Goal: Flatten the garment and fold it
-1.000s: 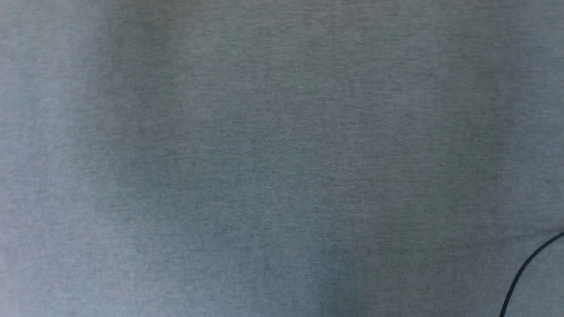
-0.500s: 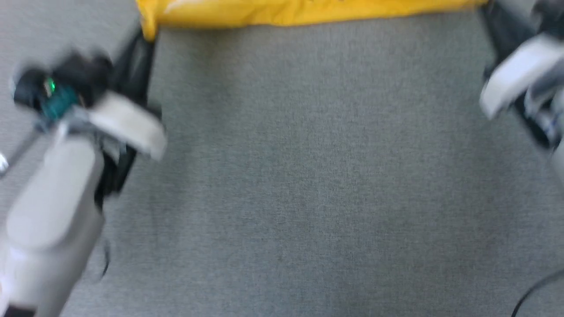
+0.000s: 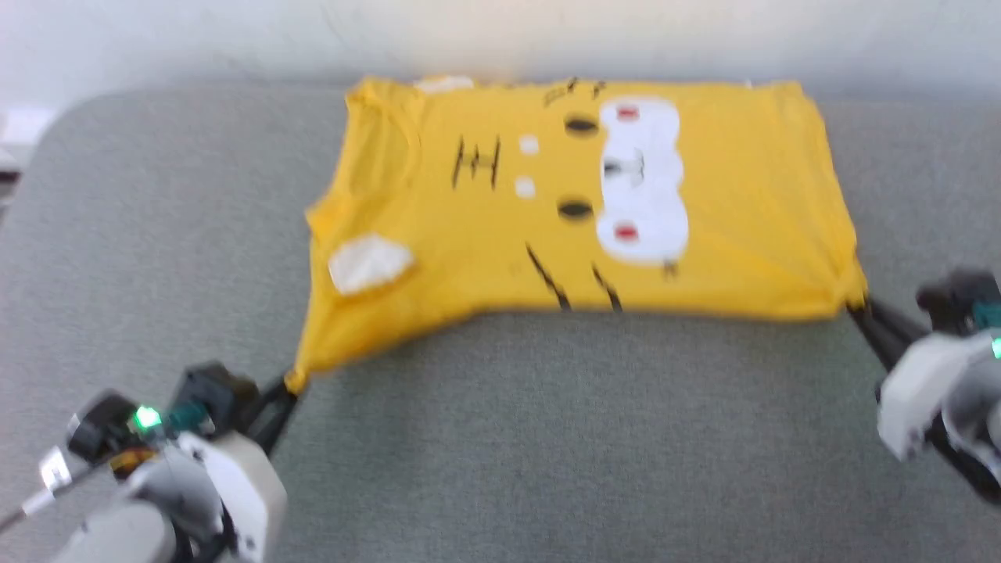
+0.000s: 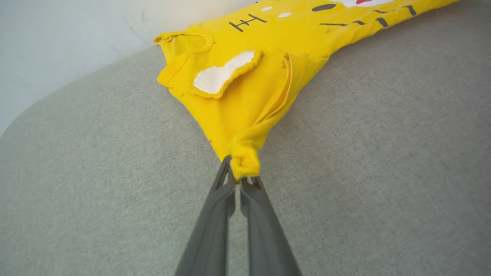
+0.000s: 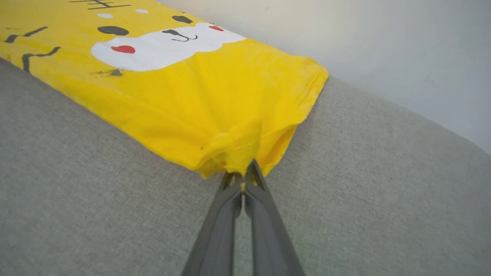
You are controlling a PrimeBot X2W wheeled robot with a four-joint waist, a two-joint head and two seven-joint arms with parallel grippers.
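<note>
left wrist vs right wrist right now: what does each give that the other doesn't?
Left wrist view: the left gripper, fingers shut on a bunched corner of the garment, plus the neck opening and a white-lined flap.
Right wrist view: the right gripper, fingers shut on a bunched corner beside the open hem, plus the printed nose and mouth on the white muzzle.
Both: the yellow garment lying print-up, black stripe marks, the grey fabric surface and the pale wall.
</note>
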